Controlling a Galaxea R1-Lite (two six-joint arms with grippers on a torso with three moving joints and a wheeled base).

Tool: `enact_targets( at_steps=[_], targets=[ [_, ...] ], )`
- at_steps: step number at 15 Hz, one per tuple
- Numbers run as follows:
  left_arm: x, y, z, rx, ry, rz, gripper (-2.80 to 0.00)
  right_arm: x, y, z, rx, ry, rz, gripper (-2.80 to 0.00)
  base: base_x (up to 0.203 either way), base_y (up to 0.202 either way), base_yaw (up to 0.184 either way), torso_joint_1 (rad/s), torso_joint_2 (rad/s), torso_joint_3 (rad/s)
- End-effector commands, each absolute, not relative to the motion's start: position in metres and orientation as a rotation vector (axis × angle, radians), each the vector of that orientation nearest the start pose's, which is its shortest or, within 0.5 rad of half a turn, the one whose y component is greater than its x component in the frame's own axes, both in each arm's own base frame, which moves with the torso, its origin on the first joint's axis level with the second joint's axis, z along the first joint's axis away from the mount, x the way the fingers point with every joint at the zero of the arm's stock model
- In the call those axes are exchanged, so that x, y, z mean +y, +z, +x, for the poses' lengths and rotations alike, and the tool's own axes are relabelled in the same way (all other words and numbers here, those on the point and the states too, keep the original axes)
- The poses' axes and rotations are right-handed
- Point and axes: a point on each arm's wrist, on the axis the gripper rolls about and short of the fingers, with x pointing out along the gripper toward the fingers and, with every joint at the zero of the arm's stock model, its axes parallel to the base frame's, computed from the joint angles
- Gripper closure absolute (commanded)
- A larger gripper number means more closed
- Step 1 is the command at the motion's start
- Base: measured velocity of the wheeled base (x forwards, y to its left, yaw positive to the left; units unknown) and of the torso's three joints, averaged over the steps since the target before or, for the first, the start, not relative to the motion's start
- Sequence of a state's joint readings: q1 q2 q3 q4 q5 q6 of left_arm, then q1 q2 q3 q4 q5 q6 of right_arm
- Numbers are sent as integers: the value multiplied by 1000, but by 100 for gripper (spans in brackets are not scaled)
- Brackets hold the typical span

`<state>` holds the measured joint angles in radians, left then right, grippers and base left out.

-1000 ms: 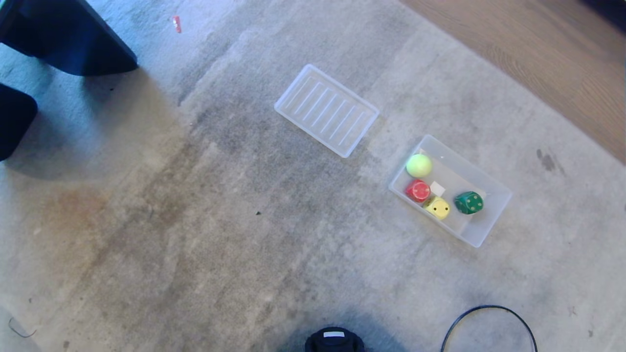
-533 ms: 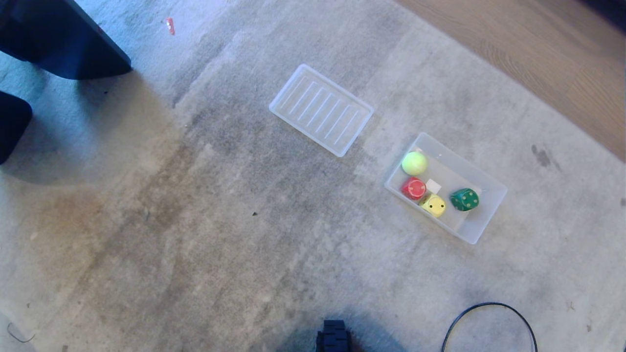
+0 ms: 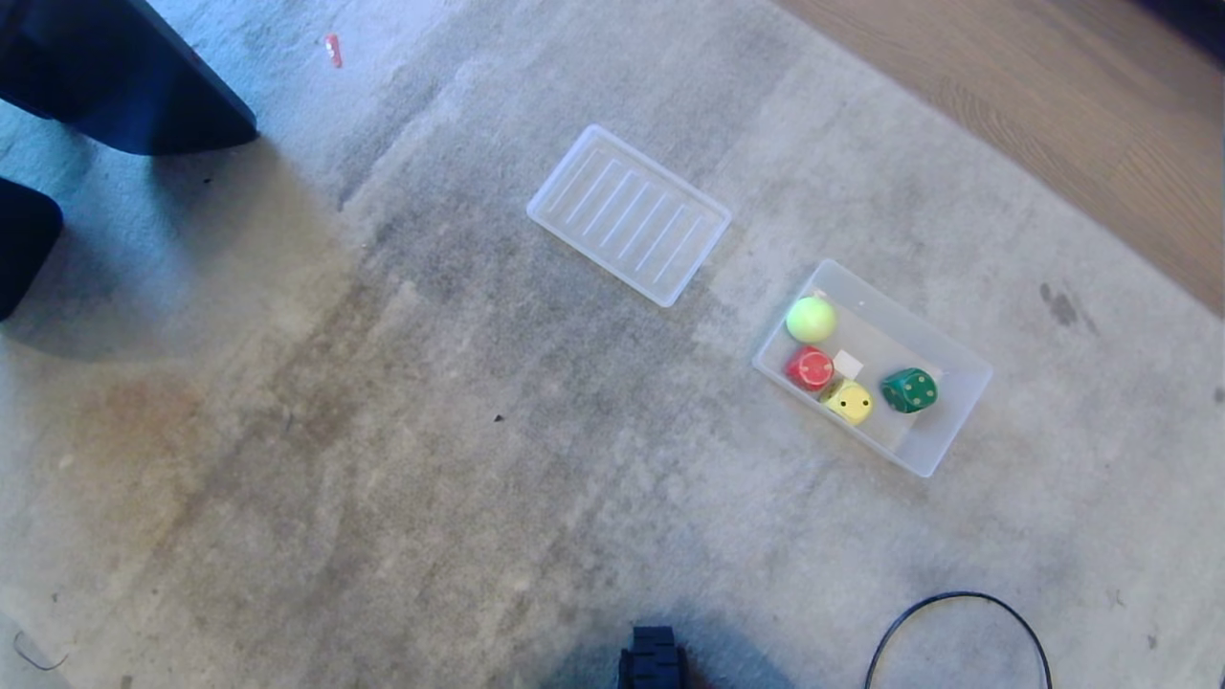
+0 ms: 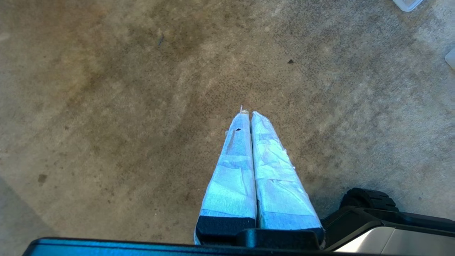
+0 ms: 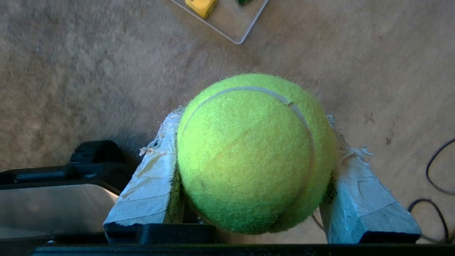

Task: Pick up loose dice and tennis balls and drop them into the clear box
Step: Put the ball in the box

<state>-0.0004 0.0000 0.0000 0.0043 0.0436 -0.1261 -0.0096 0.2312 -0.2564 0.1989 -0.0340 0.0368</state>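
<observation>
The clear box lies on the carpet at the right. Inside it are a tennis ball, a red die, a yellow die and a dark green die. My right gripper is shut on a second tennis ball, held above bare carpet. Beyond it the wrist view shows a corner of the clear box with the yellow die. My left gripper is shut and empty over the carpet. Neither gripper shows in the head view.
A flat ribbed translucent tray lies left of and beyond the box. Dark furniture stands at the far left. A black cable loop lies near the bottom right, and wood floor borders the carpet at the far right.
The whole head picture has shifted slightly, so the camera moved. The black robot part at the bottom edge now looks narrower. The things in the box lie as before.
</observation>
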Motion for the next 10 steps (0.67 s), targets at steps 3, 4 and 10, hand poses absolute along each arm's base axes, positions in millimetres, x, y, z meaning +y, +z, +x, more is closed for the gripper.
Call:
enact_targets(
  at_steps=[3, 4, 10],
  targets=[
    [1, 75, -23, 1, 43, -127, 0, -1, 178, 54, 455, -60, 102, 0, 0, 0, 0, 0, 0, 0],
    [1, 75, -23, 2, 45, -127, 0, -1, 185, 78, 509, -64, 122, 0, 0, 0, 0, 0, 0, 0],
    [1, 75, -23, 2, 45, -127, 0, -2, 161, 243, 525, -71, 230, 0, 0, 0, 0, 0, 0, 0]
  ],
)
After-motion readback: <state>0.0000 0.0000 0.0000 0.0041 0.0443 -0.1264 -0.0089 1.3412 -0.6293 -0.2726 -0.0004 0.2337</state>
